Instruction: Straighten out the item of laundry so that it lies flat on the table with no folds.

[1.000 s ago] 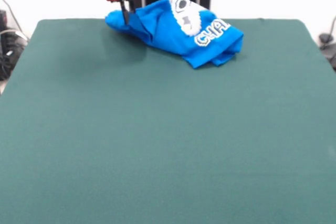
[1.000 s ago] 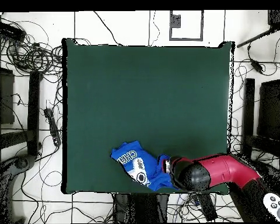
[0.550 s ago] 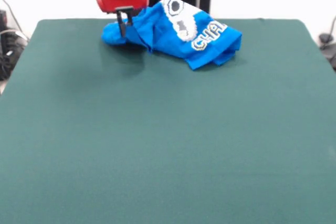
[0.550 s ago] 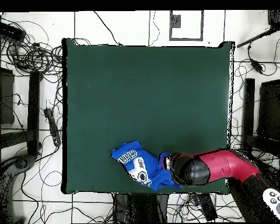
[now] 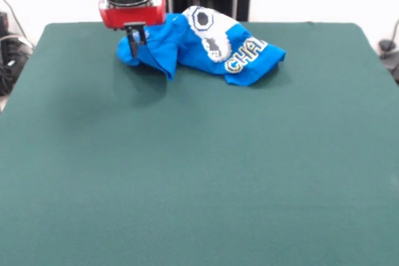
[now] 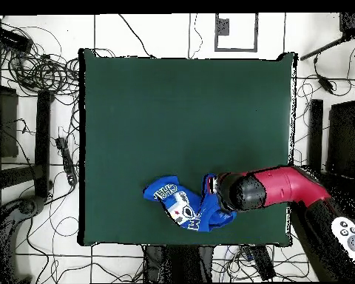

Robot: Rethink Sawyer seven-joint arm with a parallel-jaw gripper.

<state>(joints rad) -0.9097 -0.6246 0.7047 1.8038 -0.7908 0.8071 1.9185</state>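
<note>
The gripper [image 5: 133, 43] is clamped on one end of the blue T-shirt [image 5: 209, 45] — the rest of the crumpled shirt trails away sideways from it, long axis running along the table's [image 5: 199, 172] robot-side edge, print facing up. My guess: pull away from the bunched end to stretch it out. No containers anywhere on the table.

You have the item of laundry [image 5: 206, 45] bunched on the table [image 5: 199, 172] near its far edge, with the gripper [image 5: 134, 46] at the laundry's left end.
</note>
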